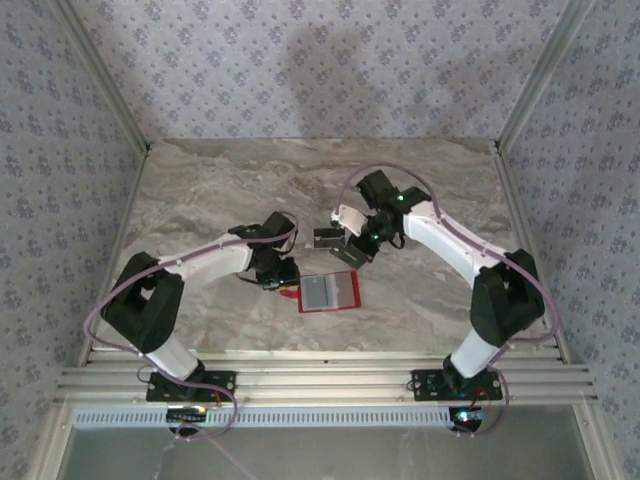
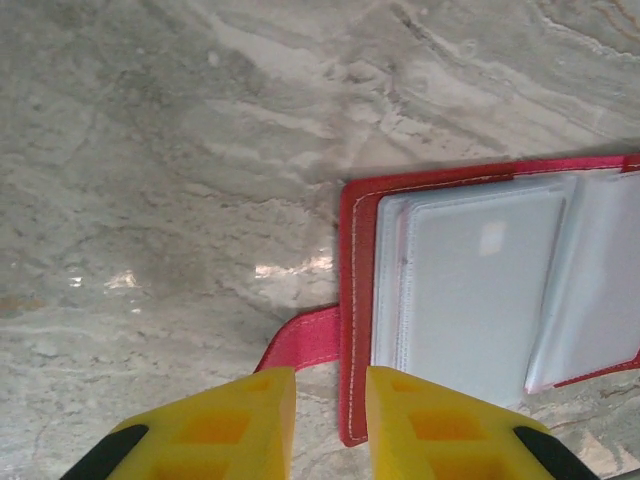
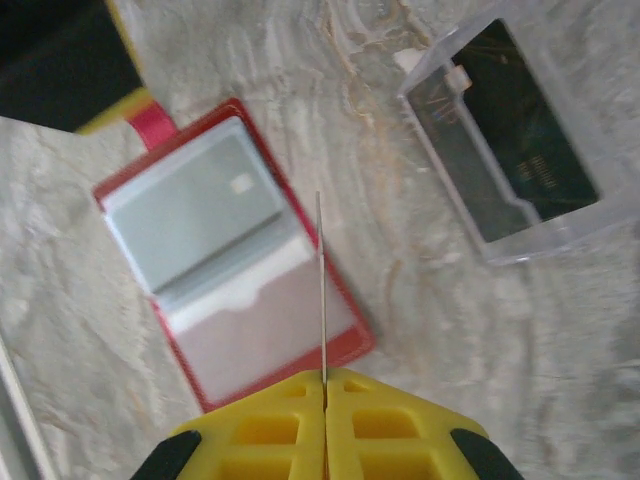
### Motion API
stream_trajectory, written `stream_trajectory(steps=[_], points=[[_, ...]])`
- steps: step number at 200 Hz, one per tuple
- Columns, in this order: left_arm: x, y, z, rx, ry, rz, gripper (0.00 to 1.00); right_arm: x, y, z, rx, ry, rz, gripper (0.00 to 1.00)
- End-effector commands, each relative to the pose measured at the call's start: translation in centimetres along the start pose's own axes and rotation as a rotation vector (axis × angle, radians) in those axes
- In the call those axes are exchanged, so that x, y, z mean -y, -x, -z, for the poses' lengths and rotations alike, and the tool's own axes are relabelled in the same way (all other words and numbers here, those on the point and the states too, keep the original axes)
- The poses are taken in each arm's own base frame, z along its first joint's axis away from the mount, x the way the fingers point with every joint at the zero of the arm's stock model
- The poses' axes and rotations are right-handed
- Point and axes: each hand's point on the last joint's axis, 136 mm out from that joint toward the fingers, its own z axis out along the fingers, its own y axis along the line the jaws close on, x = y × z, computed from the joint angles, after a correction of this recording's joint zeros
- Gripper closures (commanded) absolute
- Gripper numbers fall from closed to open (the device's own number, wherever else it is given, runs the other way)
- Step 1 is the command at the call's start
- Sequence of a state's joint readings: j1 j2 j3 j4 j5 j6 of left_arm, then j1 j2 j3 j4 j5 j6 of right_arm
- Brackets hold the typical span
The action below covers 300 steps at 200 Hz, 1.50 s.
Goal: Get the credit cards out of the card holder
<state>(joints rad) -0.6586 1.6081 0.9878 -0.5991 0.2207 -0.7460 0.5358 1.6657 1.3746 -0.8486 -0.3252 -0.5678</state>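
Observation:
The card holder (image 1: 330, 292) lies open and flat on the marble table, red-edged with greyish clear pockets (image 2: 470, 290) and a red side tab (image 2: 300, 340). A pale card shows through its upper pocket (image 3: 195, 215). My left gripper (image 2: 330, 375) is down at the holder's tab-side edge, its yellow fingers a narrow gap apart. The red border lies in that gap and one finger rests over the pocket. Above the holder, my right gripper (image 3: 324, 375) is shut on one thin credit card (image 3: 319, 280), seen edge-on. In the top view that gripper (image 1: 347, 250) hangs just beyond the holder's far edge.
A clear plastic case (image 3: 510, 140) holding a dark card lies on the table beyond the holder. Patterned walls and metal posts close in the table (image 1: 450, 180) on three sides. A slatted rail (image 1: 320, 380) runs along the near edge.

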Motion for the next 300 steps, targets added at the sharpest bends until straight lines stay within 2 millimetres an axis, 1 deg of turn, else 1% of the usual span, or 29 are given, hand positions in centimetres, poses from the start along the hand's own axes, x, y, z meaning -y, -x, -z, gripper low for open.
stream_trajectory(steps=[1, 30, 68, 93, 119, 155, 179, 241, 300], points=[[-0.1, -0.2, 1.0, 0.014, -0.026, 0.013, 0.74, 0.6, -1.8, 0.1, -0.151, 0.028, 0.193, 0.92], [-0.6, -0.2, 1.4, 0.023, -0.027, 0.025, 0.74, 1.9, -0.7, -0.3, -0.176, 0.030, 0.267, 0.93], [-1.3, -0.4, 2.1, 0.042, -0.026, 0.039, 0.74, 3.5, 1.6, -0.3, -0.183, 0.029, 0.364, 0.93], [-1.6, -0.4, 2.7, 0.060, -0.032, 0.048, 0.74, 4.5, 2.9, -0.8, -0.185, 0.030, 0.408, 0.94], [-2.0, -0.5, 3.1, 0.073, -0.027, 0.061, 0.73, 5.2, 4.4, -1.5, -0.177, 0.038, 0.438, 0.94], [-2.7, -0.7, 3.5, 0.085, -0.021, 0.081, 0.73, 5.6, 5.6, -2.6, -0.173, 0.061, 0.469, 0.95], [-2.9, -0.7, 3.8, 0.091, -0.023, 0.088, 0.73, 5.9, 5.9, -3.4, -0.177, 0.073, 0.479, 0.95], [-3.4, -0.8, 3.8, 0.091, -0.015, 0.100, 0.73, 6.5, 5.3, -5.5, -0.208, 0.092, 0.492, 0.95], [-3.6, -0.8, 3.6, 0.090, -0.014, 0.105, 0.74, 6.3, 4.7, -7.2, -0.233, 0.123, 0.482, 0.95]])
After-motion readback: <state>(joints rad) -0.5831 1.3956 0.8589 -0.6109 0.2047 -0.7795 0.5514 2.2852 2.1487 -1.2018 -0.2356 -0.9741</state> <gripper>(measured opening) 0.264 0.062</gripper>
